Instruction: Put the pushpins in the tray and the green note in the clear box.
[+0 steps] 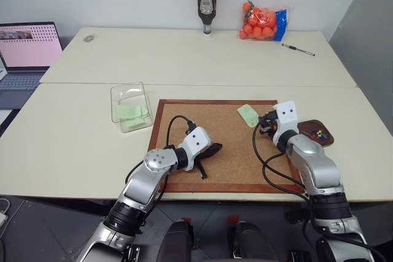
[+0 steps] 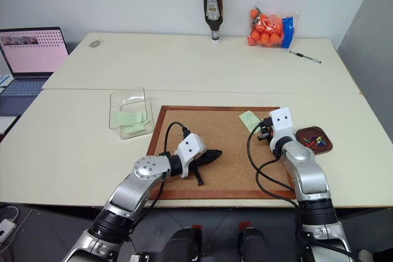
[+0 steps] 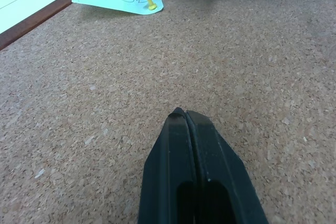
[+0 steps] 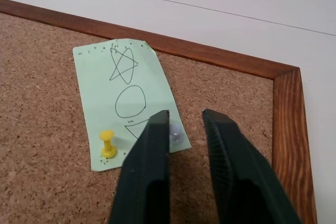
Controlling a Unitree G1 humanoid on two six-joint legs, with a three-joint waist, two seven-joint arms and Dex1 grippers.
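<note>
Star, circle on green note [image 4: 126, 98]

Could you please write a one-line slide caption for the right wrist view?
Right gripper hovers, fingers apart, at the green note, pinned to the corkboard by a yellow pushpin.

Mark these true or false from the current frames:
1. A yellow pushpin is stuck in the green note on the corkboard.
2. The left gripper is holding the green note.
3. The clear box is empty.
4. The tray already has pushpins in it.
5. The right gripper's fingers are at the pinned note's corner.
1. True. The yellow pushpin sits in the green note on the corkboard.
2. False. The left gripper is shut on nothing, over bare cork.
3. False. The clear box holds pale green paper.
4. True. Coloured pushpins lie in the tray.
5. True. The right gripper is slightly parted, beside a pale pin head at the corner.
</note>
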